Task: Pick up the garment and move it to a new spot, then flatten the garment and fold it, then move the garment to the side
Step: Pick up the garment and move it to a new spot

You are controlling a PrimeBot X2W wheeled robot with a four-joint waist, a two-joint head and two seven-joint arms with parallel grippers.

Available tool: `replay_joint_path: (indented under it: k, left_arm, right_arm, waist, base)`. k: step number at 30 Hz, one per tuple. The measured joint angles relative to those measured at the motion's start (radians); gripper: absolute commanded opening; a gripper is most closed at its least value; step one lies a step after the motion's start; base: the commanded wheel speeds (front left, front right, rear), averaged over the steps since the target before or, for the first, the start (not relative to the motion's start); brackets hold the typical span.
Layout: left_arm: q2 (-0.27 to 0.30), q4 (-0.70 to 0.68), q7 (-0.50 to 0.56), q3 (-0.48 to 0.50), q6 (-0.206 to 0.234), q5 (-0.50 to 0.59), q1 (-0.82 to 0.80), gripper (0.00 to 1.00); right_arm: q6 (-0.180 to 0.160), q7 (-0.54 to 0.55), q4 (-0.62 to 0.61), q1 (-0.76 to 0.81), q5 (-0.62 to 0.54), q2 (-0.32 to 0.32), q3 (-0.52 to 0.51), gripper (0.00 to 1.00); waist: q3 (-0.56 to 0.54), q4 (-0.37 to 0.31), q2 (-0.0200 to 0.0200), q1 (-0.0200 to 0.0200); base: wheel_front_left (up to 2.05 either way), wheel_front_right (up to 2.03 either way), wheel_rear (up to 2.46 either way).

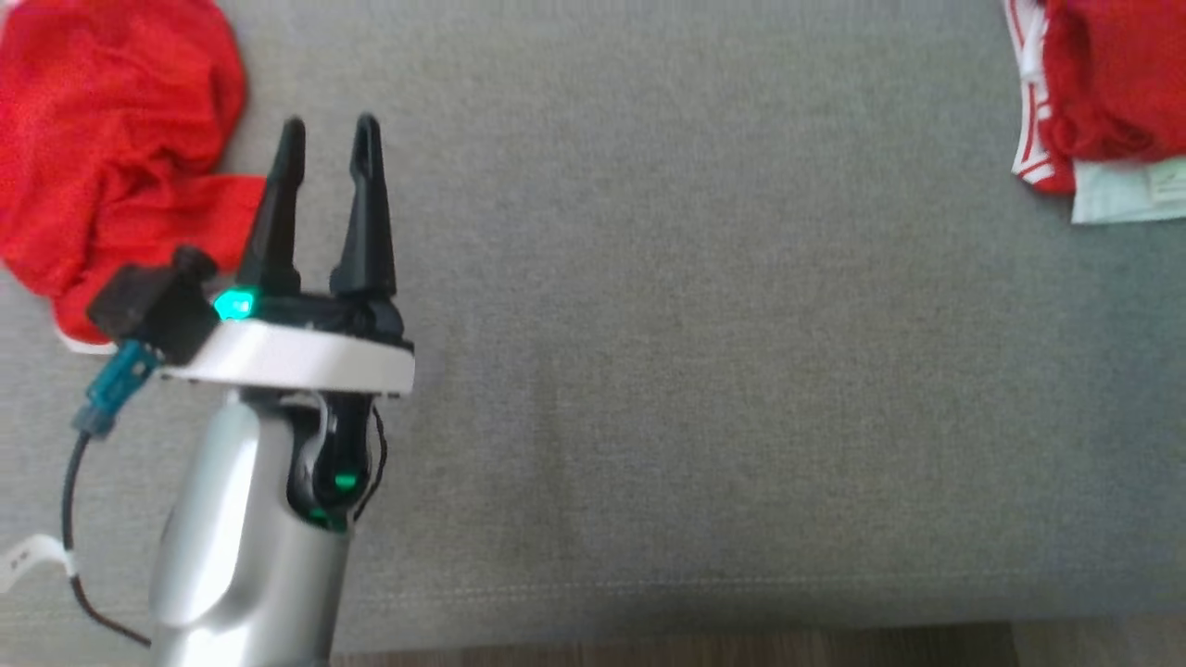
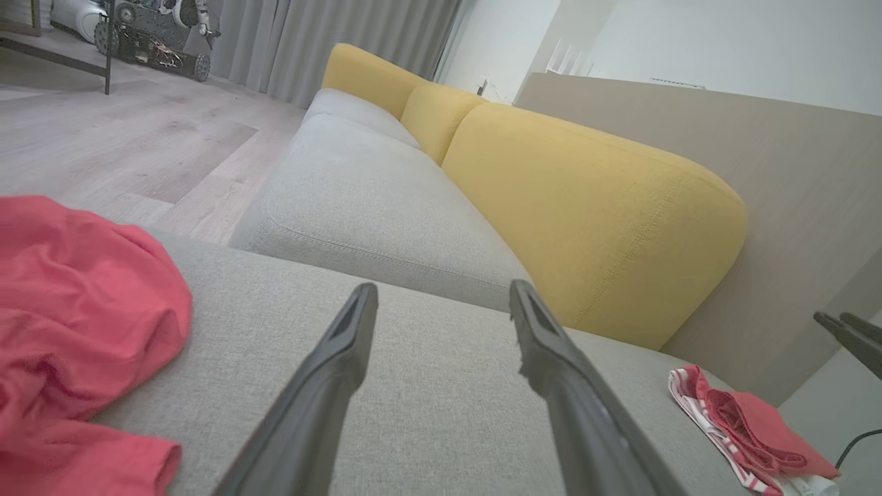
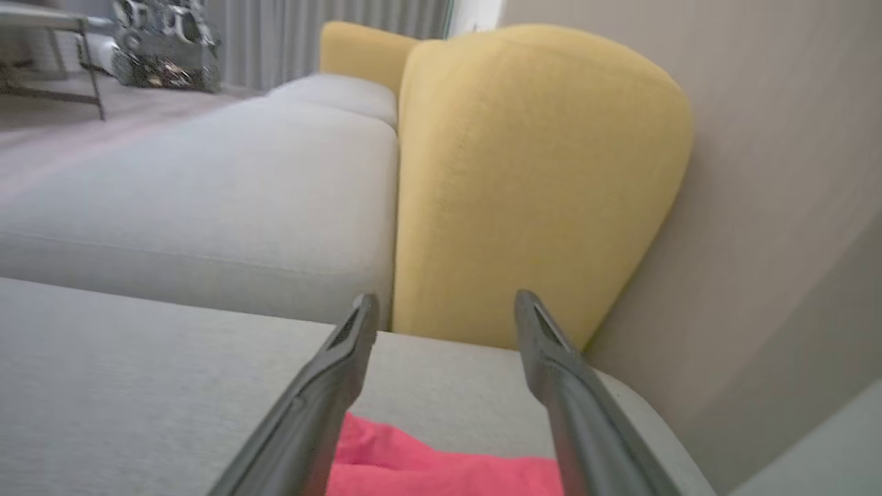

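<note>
**Right pincer (image 3: 446, 303) spread wide over the folded red garment (image 3: 441, 461)**

The right arm lies low along the grey cushion (image 1: 695, 324), its fingers aimed at the yellow backrest (image 3: 537, 172). The fingers stand far apart and grasp nothing. The folded red garment, white-striped along one edge, lies just beneath them, showing between their bases. Whether the cloth brushes them I cannot tell. The garment rests on a pale flat item (image 1: 1130, 190) near the cushion's corner.

Ahead of this pincer's tips, a short strip of bare cushion ends at the backrest. To its right the cushion rounds off near a beige wall panel (image 3: 758, 207). To its left the cushion runs open and bare.

The left pincer (image 1: 330, 125) sits well apart from the folded garment. Its pale forearm rises from the lower left of the head view, fingers pointing away from the robot. It too is spread and empty, hanging above the cushion. A crumpled red garment (image 1: 102, 139) lies just to its left, partly hidden behind the wrist. Between the two pincers lies a broad stretch of bare cushion. Behind the left forearm, the cushion's front edge gives way to wood floor (image 1: 649, 653).
</note>
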Motion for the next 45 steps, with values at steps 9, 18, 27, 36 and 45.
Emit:
replay_joint_path:
  k: [9,18,27,36,45]
  left_arm:
    - [0.000,0.000,0.000,-0.007,0.013,-0.020,0.103,1.00]
    - [0.001,0.000,0.000,-0.020,0.036,-0.020,0.221,1.00]
    - [0.002,-0.001,0.000,-0.022,0.044,0.016,0.285,1.00]
    - [0.003,-0.023,0.000,-0.035,0.053,0.037,0.318,1.00]
    - [0.003,-0.028,0.000,-0.039,0.053,0.037,0.319,1.00]
  right_arm:
    - [0.000,-0.064,-0.215,0.211,0.106,0.130,0.039,1.00]
    - [0.000,-0.138,-0.343,0.466,0.128,0.242,0.037,1.00]
    - [0.000,-0.160,-0.453,0.682,0.042,0.342,-0.026,1.00]
    - [0.000,-0.163,-0.490,0.771,0.010,0.381,-0.047,1.00]
    - [0.000,-0.163,-0.495,0.771,0.000,0.386,-0.058,1.00]
  waist:
    - [-0.131,0.032,0.0000,0.0000]
    - [-0.207,0.057,0.0000,-0.0001]
    - [-0.266,0.058,0.0000,-0.0001]
    - [-0.290,0.037,0.0000,-0.0001]
    - [-0.285,0.028,0.0000,-0.0001]
  base:
    - [0.00,0.00,0.00]
    - [0.00,0.00,0.00]
    - [0.00,0.00,0.00]
    - [0.00,0.00,0.00]
    - [0.00,0.00,0.00]
